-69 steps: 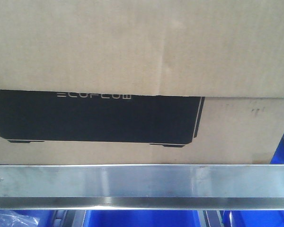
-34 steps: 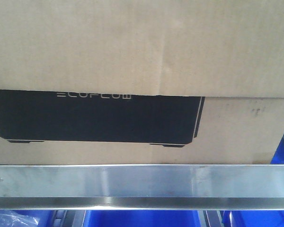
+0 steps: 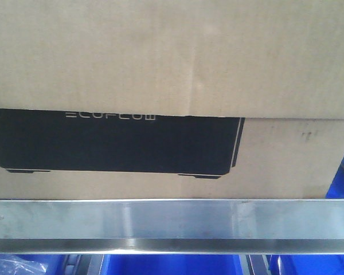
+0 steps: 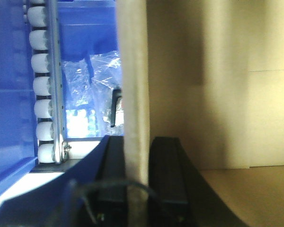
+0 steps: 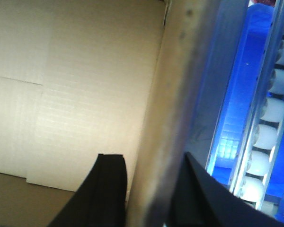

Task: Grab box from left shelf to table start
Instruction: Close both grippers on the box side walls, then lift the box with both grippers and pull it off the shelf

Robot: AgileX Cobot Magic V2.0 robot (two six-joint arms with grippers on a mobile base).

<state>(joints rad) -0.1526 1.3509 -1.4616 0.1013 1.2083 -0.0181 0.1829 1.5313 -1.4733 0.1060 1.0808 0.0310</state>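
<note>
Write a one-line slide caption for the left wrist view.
Left claw clamps a wall of the box; white rollers and a blue bin lie beyond.

So the box [image 3: 172,57] fills most of the frame, black ECOFLOW panel [image 3: 114,143] facing out, right behind the steel shelf rail [image 3: 172,220], blue bins [image 3: 172,266] below it.

box [image 3: 172,63] on left shelf [image 3: 172,220]

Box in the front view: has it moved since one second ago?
Yes: the box shifted slightly left against the fixed shelf rail.
</note>
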